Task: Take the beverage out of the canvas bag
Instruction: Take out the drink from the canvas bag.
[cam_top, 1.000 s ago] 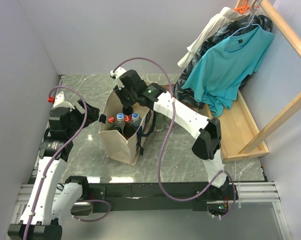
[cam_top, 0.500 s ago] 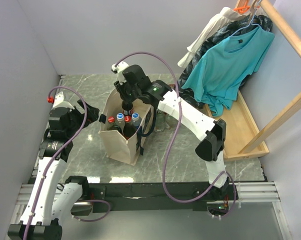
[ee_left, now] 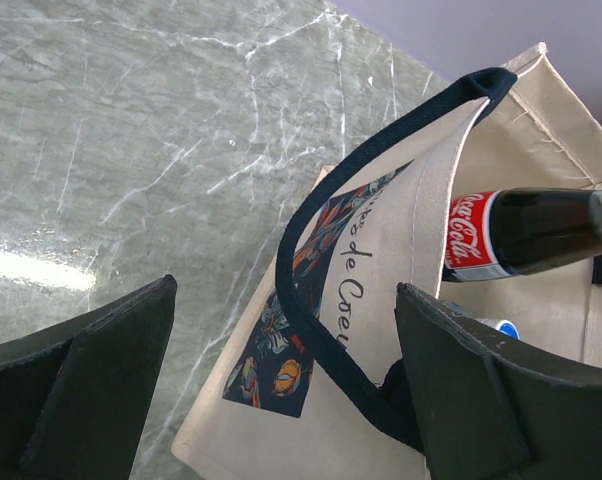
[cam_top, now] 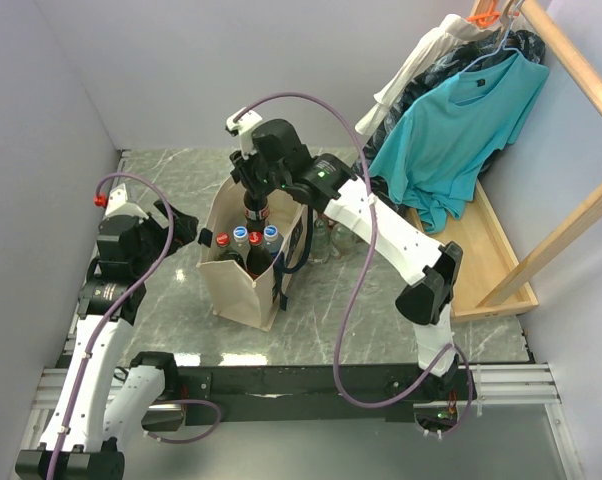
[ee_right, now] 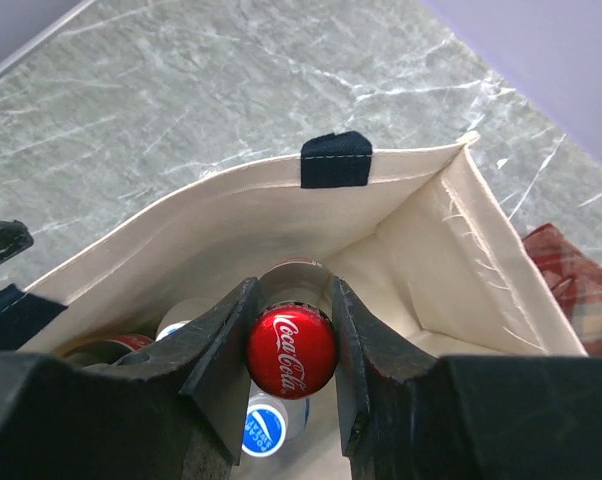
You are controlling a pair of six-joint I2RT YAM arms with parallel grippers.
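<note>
The beige canvas bag point(cam_top: 237, 288) stands on the marble table, its navy handle point(ee_left: 311, 330) and dark floral print facing my left wrist camera. My right gripper point(cam_top: 254, 200) hangs over the bag's mouth, shut on the neck of the beverage, a cola bottle point(cam_top: 255, 214) with a red cap point(ee_right: 291, 352). The bottle's red label and dark body point(ee_left: 526, 232) show above the bag's rim. My left gripper point(cam_top: 193, 233) stands open just left of the bag point(ee_left: 331, 440), holding nothing point(ee_left: 286, 288).
Other capped bottles point(cam_top: 241, 236) stand inside the bag, one with a blue cap point(ee_right: 264, 430). A red plaid cloth point(ee_right: 573, 272) lies beyond the bag point(ee_right: 451, 250). A teal shirt point(cam_top: 461, 120) and other clothes hang over a wooden rack base point(cam_top: 486, 255) at right.
My right gripper has lifted the cola bottle higher out of the bag, and its arm has straightened upward. The left arm has not moved.
</note>
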